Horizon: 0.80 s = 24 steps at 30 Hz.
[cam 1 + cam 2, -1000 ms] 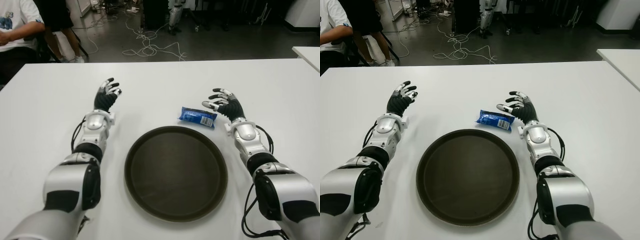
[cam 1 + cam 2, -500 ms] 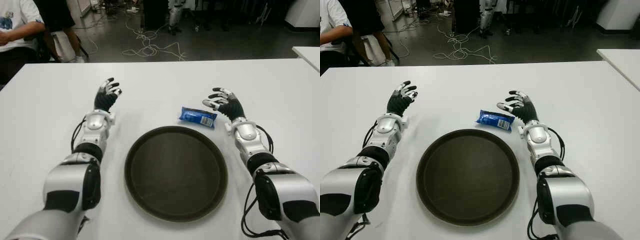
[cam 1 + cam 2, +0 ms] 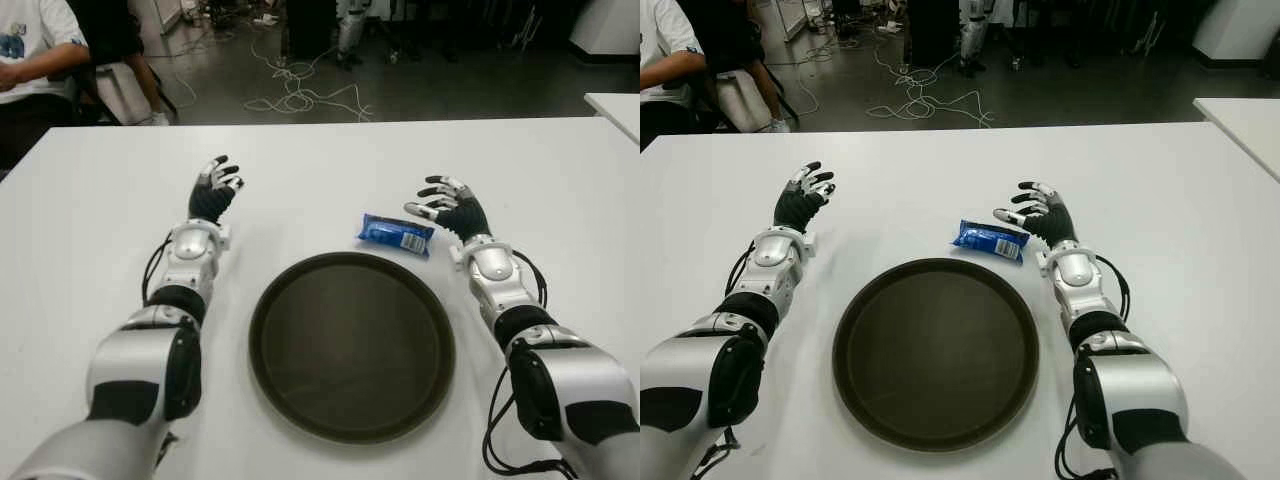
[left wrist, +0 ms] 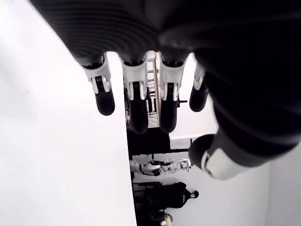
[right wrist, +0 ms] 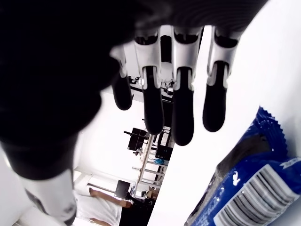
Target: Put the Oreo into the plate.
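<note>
A blue Oreo packet (image 3: 396, 233) lies flat on the white table (image 3: 320, 160), just beyond the far right rim of a round dark plate (image 3: 352, 342). My right hand (image 3: 447, 205) is immediately right of the packet, fingers spread and holding nothing. In the right wrist view the packet (image 5: 244, 188) shows close beside the extended fingers (image 5: 181, 117). A short way beyond the far left rim of the plate, my left hand (image 3: 214, 192) is open too, its fingers (image 4: 136, 103) straight and empty.
A person (image 3: 30, 50) sits at the far left corner of the table. Cables (image 3: 300, 95) lie on the floor beyond the far edge. Another white table's corner (image 3: 615, 105) shows at the right.
</note>
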Motion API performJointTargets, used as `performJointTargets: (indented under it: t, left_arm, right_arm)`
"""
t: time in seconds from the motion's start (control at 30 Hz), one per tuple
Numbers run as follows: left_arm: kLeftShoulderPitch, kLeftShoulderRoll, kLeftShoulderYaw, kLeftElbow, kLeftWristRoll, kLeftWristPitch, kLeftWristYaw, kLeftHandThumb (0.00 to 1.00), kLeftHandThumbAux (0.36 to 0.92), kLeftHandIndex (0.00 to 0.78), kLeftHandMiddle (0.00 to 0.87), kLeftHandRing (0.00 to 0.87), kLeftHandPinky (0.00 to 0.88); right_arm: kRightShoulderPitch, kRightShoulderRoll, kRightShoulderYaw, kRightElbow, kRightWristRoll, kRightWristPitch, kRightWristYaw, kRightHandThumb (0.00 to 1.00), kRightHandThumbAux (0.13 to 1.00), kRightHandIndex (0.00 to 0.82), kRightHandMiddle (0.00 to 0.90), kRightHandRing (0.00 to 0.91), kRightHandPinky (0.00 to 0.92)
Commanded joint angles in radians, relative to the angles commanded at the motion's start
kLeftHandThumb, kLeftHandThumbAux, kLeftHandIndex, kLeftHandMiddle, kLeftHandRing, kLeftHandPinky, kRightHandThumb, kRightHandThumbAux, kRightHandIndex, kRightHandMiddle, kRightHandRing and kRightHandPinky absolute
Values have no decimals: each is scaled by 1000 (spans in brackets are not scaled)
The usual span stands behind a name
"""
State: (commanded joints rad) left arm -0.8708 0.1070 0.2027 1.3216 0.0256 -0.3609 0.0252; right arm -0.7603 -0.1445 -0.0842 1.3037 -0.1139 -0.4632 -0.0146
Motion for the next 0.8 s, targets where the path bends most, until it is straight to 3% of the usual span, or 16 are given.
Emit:
performJointTargets:
  t: [0.53, 0.8]
  left_arm:
    - [2, 1, -7, -1, 6, -5, 2, 98, 660, 115, 197, 167, 131]
    - [2, 1, -6, -1, 2, -2, -3, 102, 665, 117, 200, 169, 133]
  right_arm:
    - [3, 1, -5, -2, 8, -9, 16, 0, 703, 259, 382, 446, 485]
    - [6, 0, -3, -3, 2, -17, -1, 0, 726, 257, 372, 436, 468]
